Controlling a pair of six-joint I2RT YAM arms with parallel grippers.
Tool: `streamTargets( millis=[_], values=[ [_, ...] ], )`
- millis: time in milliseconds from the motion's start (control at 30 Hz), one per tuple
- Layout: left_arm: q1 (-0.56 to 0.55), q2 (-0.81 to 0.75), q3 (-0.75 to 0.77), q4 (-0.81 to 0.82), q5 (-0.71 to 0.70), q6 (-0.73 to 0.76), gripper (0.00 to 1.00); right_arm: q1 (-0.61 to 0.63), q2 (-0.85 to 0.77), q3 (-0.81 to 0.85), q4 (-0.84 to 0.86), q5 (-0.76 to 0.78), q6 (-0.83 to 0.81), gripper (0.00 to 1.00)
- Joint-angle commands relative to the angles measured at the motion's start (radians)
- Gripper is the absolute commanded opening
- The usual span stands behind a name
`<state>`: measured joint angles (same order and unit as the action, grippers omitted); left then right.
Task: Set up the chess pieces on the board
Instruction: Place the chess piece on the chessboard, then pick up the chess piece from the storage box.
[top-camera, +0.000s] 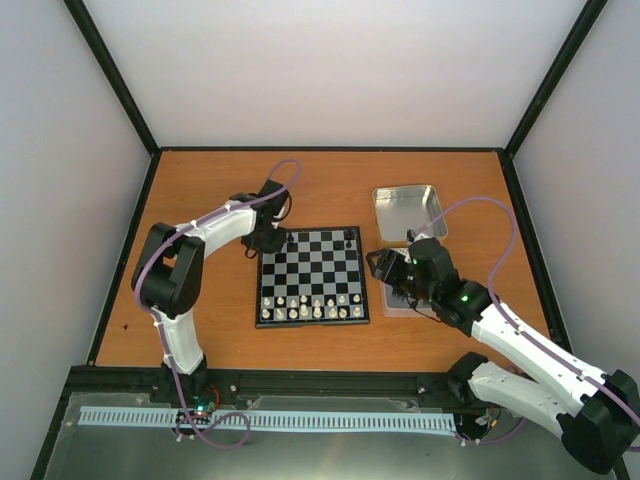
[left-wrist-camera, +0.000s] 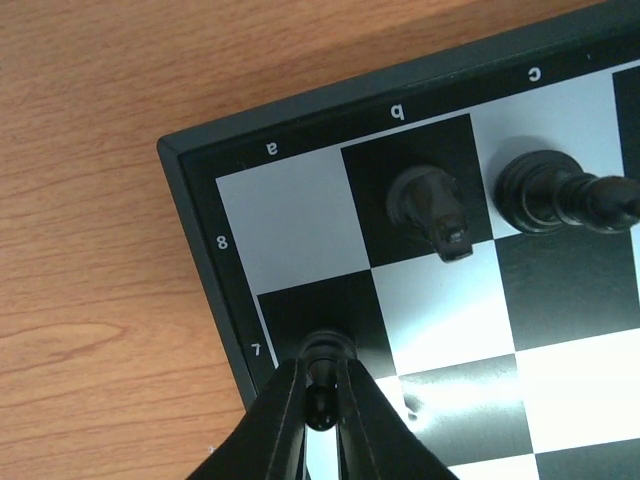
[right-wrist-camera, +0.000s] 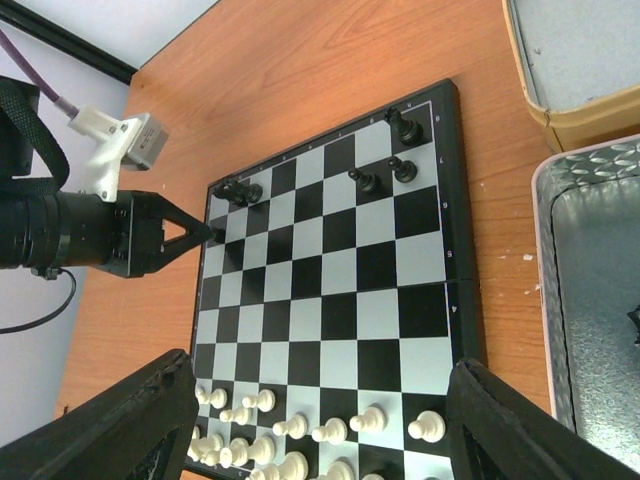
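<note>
Top view: board (top-camera: 315, 270) sits mid-table between both arms. Left hand (top-camera: 268, 240) reaches over its far-left corner, and right hand (top-camera: 385, 265) hangs just right of it, by a silver tin (top-camera: 408, 212).

Left wrist view: fingers pinched shut on black pawn (left-wrist-camera: 326, 350) over the edge square beside the 7 mark, likely to seat it there. Contact with the square is unclear.

Right wrist view: jaws wide and empty. White pieces (right-wrist-camera: 300, 430) are ranked below, sharper here than from the top.

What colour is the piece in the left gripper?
Black. The piece shows best in the left wrist view.
</note>
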<state>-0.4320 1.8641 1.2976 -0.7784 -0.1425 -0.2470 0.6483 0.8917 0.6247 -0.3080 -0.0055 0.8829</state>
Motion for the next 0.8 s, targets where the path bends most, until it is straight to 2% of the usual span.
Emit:
streamTargets(
  millis=[0,267,433,600,700,767],
  values=[
    [0.01,0.011,0.019,0.012,0.0,0.024,0.11,-0.006,0.002,-0.018,0.024,-0.002,0.011,0.69],
    [0.011,-0.012,0.042,-0.021,0.019,0.029,0.38,-0.006,0.004,-0.009,0.021,0.004,0.011,0.69],
    [0.011,-0.089,0.049,-0.02,0.036,0.023,0.51,-0.007,0.001,0.029,-0.057,0.09,-0.039,0.69],
    [0.011,-0.235,-0.012,0.049,0.09,0.021,0.56,-0.048,0.048,0.099,-0.26,0.291,-0.098,0.68],
    [0.011,-0.357,-0.116,0.151,0.19,0.024,0.58,-0.117,0.085,0.099,-0.317,0.305,-0.157,0.65],
    [0.011,-0.441,-0.196,0.237,0.259,0.021,0.58,-0.163,0.113,0.095,-0.32,0.252,-0.225,0.62]
  ],
)
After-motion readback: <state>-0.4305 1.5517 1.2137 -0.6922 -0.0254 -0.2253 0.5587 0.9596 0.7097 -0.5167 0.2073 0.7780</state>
